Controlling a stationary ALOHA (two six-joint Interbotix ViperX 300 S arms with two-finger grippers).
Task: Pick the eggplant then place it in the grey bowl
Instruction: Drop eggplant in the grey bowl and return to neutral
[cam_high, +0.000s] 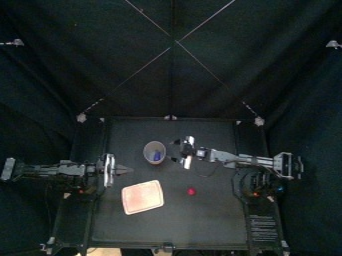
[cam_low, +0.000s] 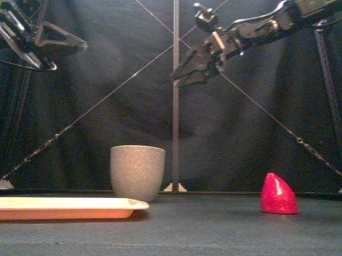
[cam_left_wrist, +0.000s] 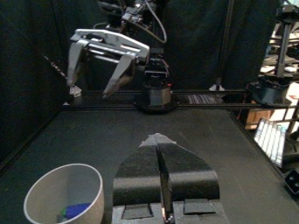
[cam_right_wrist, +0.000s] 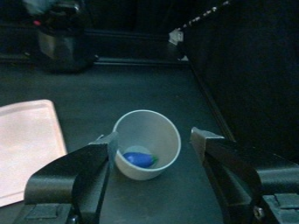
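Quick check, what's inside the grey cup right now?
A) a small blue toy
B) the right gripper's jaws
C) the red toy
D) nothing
A: the right wrist view looks down into the grey cup, where a small blue toy lies at the bottom. The red toy stands on the table apart from the cup, and the right gripper is open above the cup.

We see the grey cup (cam_low: 138, 172) as matt and speckled, the pink tray (cam_low: 67, 207) as smooth plastic, the red toy (cam_low: 278, 194) glossy, the table (cam_low: 201, 232) matt black, and the curtains (cam_low: 107, 80) dull cloth.
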